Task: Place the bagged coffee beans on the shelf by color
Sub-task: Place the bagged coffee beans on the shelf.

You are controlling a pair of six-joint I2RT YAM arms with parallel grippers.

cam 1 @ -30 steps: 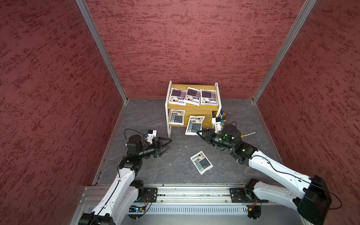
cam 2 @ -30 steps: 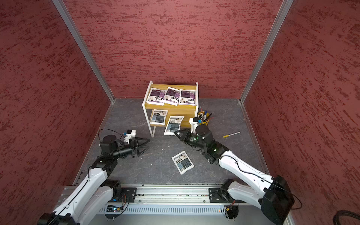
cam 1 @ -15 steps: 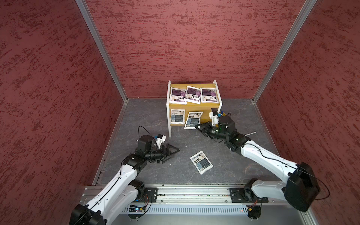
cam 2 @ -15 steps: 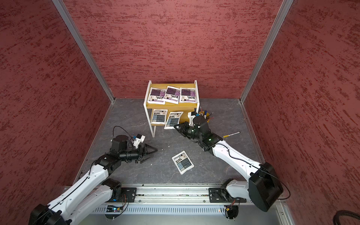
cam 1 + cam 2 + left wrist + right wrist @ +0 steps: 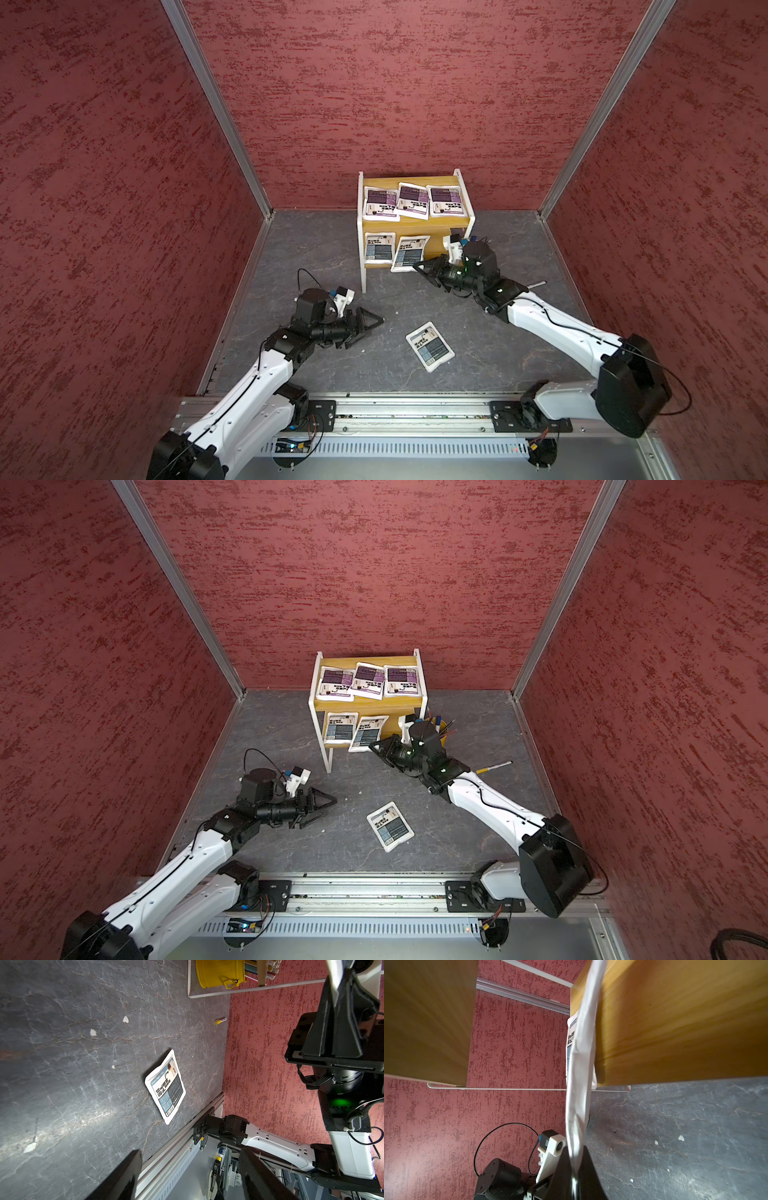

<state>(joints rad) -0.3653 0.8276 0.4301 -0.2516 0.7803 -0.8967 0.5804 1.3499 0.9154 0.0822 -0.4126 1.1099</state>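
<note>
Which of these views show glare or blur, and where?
Left wrist view: pale glare streak across the dark grey stone tabletop; the left gripper shows soft black fingers. Right wrist view: the flat white pouch in the right gripper blurs near the lens. Both top views: sharp, evenly lit.

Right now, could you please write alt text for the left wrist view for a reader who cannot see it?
A grey-blue coffee pouch lies flat on the dark stone-patterned table, ahead of the left arm's open fingers. A yellow pen cup stands farther off, behind the shelf's white frame.
</note>
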